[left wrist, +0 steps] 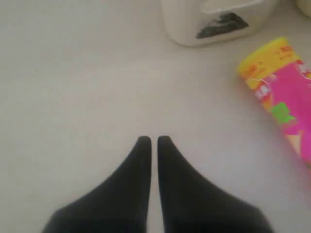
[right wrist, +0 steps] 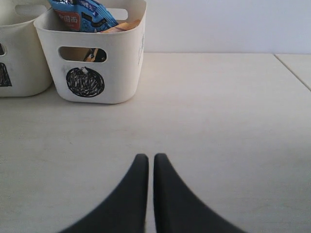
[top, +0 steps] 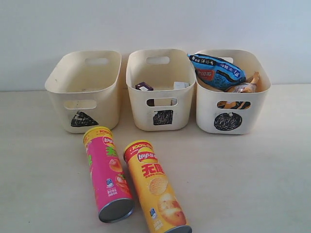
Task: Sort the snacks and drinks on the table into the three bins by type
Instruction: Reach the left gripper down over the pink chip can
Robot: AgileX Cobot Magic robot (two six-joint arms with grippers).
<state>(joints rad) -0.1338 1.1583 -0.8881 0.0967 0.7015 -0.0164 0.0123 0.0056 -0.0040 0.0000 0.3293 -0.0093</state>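
Note:
Two crisp tubes lie on the table (top: 252, 184) in front of the bins: a pink tube (top: 108, 173) and an orange-yellow tube (top: 155, 187) beside it. The triangle bin (top: 85, 90) holds nothing that I can see. Inside the square bin (top: 160, 87) sit a dark purple carton (top: 144, 87) and a white carton (top: 180, 85). The circle bin (top: 233, 92) holds a blue bag (top: 216, 70) and an orange bag (top: 245, 85). My left gripper (left wrist: 150, 141) is shut and empty over bare table, with the pink tube (left wrist: 284, 90) off to one side. My right gripper (right wrist: 147, 158) is shut and empty, short of the circle bin (right wrist: 95, 58).
A white wall rises behind the bins. A seam in the table (right wrist: 291, 73) shows in the right wrist view. Neither arm shows in the exterior view.

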